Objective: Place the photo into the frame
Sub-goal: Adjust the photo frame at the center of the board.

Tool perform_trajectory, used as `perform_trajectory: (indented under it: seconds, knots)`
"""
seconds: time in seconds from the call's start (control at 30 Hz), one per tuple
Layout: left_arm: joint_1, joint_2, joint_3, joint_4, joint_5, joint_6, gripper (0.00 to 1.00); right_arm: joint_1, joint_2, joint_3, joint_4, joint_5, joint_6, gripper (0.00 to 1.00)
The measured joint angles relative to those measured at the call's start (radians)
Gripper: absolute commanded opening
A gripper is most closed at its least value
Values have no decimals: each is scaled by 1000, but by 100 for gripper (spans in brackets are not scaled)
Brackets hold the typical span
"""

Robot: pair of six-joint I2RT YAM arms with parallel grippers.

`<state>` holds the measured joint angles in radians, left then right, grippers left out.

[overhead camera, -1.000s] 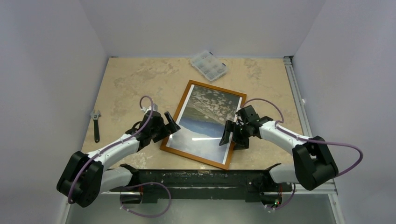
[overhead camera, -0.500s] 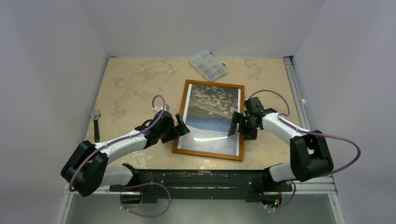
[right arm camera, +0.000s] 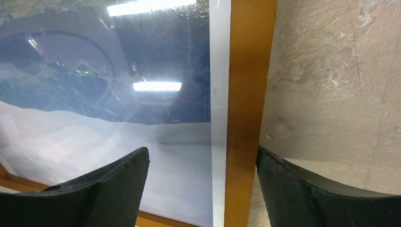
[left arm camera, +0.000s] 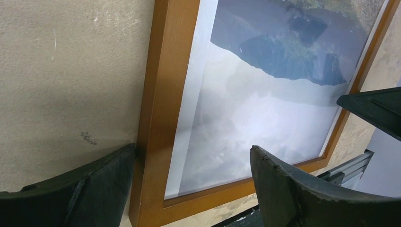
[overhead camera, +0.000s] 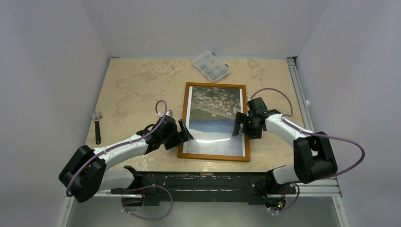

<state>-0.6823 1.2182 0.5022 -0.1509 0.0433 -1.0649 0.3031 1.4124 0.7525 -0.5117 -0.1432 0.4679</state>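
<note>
The orange-brown frame (overhead camera: 215, 160) lies flat on the table, long side running away from me, with the photo (overhead camera: 216, 113) inside its rails. My left gripper (overhead camera: 184, 131) is open astride the frame's left rail (left arm camera: 158, 118), one finger (left arm camera: 90, 189) against the rail's outer side and the other over the photo (left arm camera: 246, 109). My right gripper (overhead camera: 240, 124) is open astride the right rail (right arm camera: 246, 94), one finger (right arm camera: 302, 194) on the table beside it and the other above the photo (right arm camera: 118, 71).
A small clear compartment box (overhead camera: 211, 66) sits at the table's far edge just beyond the frame. A wrench (overhead camera: 97, 126) lies near the left edge. A metal rail (overhead camera: 299, 90) runs along the right side of the table.
The frame with the photo has turned from a slant to stand square to the table. Both grippers moved to the right with it and stayed open at its side rails.
</note>
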Motion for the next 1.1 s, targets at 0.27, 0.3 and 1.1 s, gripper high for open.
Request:
perform_trajectory:
  seconds: [0.27, 0.3, 1.1]
  knots:
    - [-1, 2, 1, -2, -6, -11, 88, -3, 23, 21, -12, -8, -16, 81]
    - [-1, 2, 1, -2, -6, -13, 87, -3, 23, 21, -12, -8, -16, 81]
    - [-26, -98, -44, -54, -18, -54, 97, -4, 21, 32, -4, -10, -25, 87]
